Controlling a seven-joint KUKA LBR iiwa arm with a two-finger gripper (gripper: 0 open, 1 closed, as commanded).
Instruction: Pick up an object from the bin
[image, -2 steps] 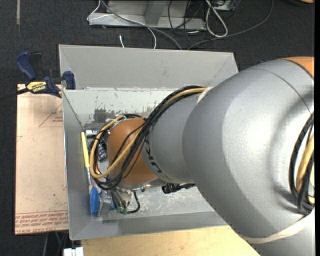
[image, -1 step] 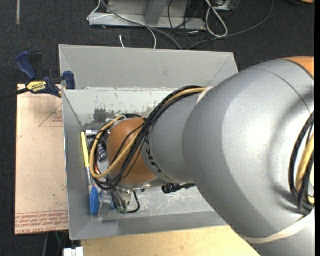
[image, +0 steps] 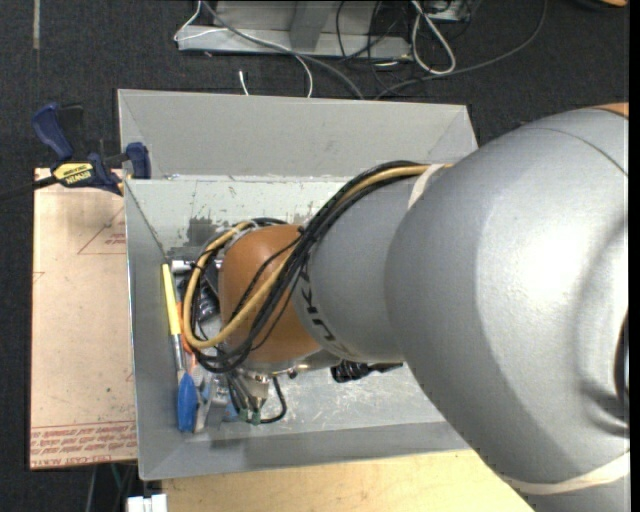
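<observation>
1. Far left: the grey metal bin (image: 140, 330), sloped left wall running down to the floor.
2. Just inside that wall, a thin yellow stick (image: 169, 298), lying lengthwise along the foot of the wall, upper end toward the back of the bin.
3. Below the stick, in the near left corner, a small blue thing (image: 186, 405), longish, set nearly parallel to the wall. On its right, a few pale and clear bits (image: 212, 405) in a little heap, too jumbled to name.
4. Next to the right, low over that corner heap, the claw (image: 240, 398), seen as some metal parts with thin green and black wires sticking out from under the wrist. Cannot tell how far open, nor whether anything is held: covered from above by the wrist.
5. Nearest to the claw: the blue thing and the pale bits, just to its left. Touching or apart, cannot tell.
6. Above the claw, the rounded orange cover (image: 265, 290) of the wrist, with yellow and black cables (image: 215, 335) looped round its left side and running up to the right along the arm.
7. Further right, on the bin floor at the arm's lower edge, a small black thing (image: 356, 371), well apart from the corner heap.
8. Rightmost: the big grey arm (image: 500, 300), reaching in from the right and lying across much of the bin's floor.
</observation>
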